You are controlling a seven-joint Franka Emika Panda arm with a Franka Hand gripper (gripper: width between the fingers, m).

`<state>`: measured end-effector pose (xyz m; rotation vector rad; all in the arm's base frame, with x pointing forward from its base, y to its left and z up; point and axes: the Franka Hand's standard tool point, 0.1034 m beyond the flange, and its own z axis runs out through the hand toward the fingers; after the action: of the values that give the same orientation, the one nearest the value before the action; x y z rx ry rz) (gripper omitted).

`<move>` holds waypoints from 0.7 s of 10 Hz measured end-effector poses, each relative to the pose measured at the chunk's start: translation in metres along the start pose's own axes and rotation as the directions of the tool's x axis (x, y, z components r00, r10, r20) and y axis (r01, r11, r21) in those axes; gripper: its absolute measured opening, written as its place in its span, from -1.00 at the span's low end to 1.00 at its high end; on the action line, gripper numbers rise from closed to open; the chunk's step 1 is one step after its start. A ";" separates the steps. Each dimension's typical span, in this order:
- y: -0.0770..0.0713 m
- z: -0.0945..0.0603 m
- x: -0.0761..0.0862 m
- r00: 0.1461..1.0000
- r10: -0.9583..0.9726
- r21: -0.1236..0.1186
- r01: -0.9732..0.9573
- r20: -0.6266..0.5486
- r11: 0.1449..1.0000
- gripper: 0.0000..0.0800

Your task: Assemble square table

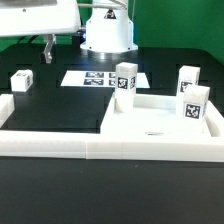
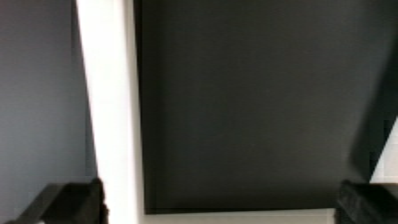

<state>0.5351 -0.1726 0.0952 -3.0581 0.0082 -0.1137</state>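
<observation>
The white square tabletop [image 1: 160,118] lies flat in the corner of the border wall on the exterior view's right. Two tagged white leg blocks [image 1: 195,104] [image 1: 188,78] stand at its right edge. Another leg block [image 1: 125,80] stands at its far left corner, and one more [image 1: 21,80] sits apart on the exterior view's left. My gripper [image 1: 60,42] hangs high at the back left, near the leg block that sits apart. In the wrist view the gripper [image 2: 222,205] is open, with mostly black table between its dark fingertips [image 2: 68,203].
The marker board [image 1: 95,77] lies flat in front of the robot base [image 1: 108,32]. A low white border wall [image 1: 60,143] runs along the front and turns back at the left [image 1: 5,106]. In the wrist view a white strip [image 2: 112,100] runs past one fingertip.
</observation>
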 end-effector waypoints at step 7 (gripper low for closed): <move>0.016 0.022 -0.085 0.860 0.163 0.063 -0.220 0.483 0.974 0.62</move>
<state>0.4516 -0.1863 0.0655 -2.8579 0.2644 0.6283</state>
